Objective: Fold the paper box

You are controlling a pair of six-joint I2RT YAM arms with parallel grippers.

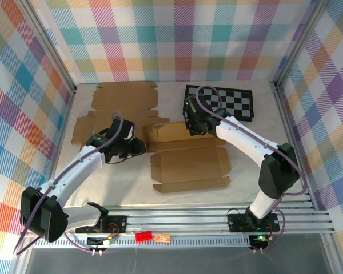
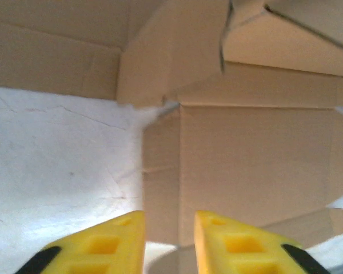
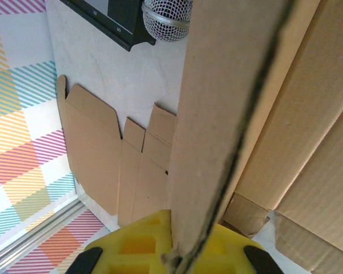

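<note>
Top external view, from the left: a spare blank (image 1: 123, 105) lies flat at the far left of the bench (image 1: 257, 171), out of the work. Next comes the left hand (image 1: 139, 146), raised at the left edge of the paper box (image 1: 188, 168), which lies mostly flat in the middle of the bench. On the left wrist camera its fingers (image 2: 131, 228) stand apart, released, with nothing between them and the box's side flap (image 2: 160, 182) just ahead. Further right, the right hand (image 1: 192, 128) is clenched on the box's far panel (image 1: 174, 132). Its own wrist camera shows the far panel (image 3: 228, 103) raised on edge between the yellow fingers. A chequered board (image 1: 231, 103) sits behind it, untouched.

The step looks like raising the back wall while the left side is tucked. To do it well, the right hand should hold the far panel upright along its crease without twisting. The left hand should slip under the side flap's edge, not push the whole box sideways.
</note>
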